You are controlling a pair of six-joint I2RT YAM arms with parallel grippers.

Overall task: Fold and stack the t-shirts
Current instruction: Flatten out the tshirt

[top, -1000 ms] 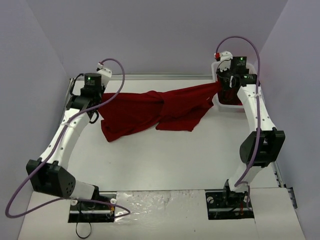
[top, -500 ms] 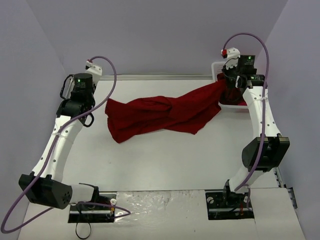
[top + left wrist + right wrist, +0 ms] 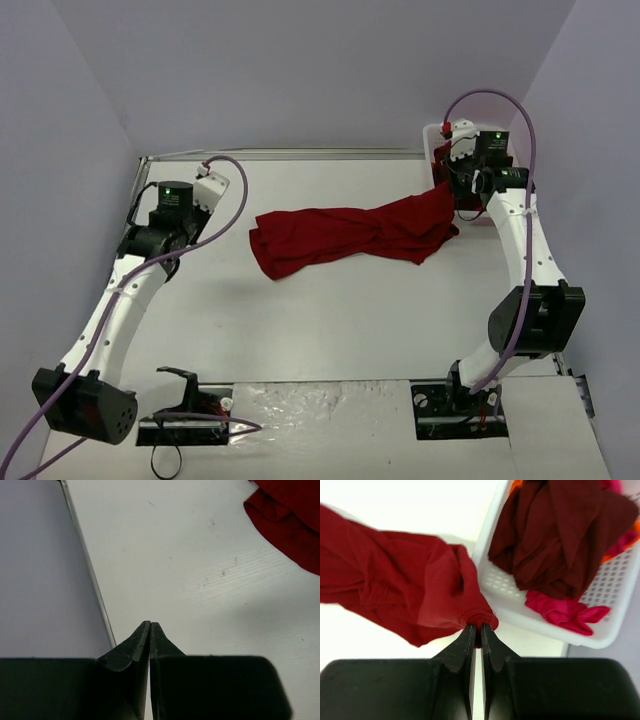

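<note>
On a white table [image 3: 330, 320] boxed in by pale lilac walls [image 3: 300, 70], two arms stand at opposite sides. At far left, a metal rail [image 3: 87, 570] edges the tabletop, whose surface shows faint scuffs. The left gripper [image 3: 150, 625] hangs above bare table near that rail. Its fingers are pressed together with nothing between them, well apart from the shirt.

At centre, a dark red shirt [image 3: 340, 232] stretches in a twisted, crumpled band across the far half of the table. Its left end lies loose on the surface and its right end is lifted toward the right arm. The right gripper [image 3: 476, 627] is clamped on a bunched edge of that end, just beside the basket.

At far right, a white mesh basket [image 3: 502, 582] sits in the table's far corner near the wall. It holds a dark red heap [image 3: 555, 535] and a pink piece [image 3: 565, 612] low at its near side, probably another shirt, though the folds hide its shape. Slivers of orange show at the rim. Purple cables [image 3: 487, 92] loop over both arms, and the right arm partly hides the basket from the overhead camera.
</note>
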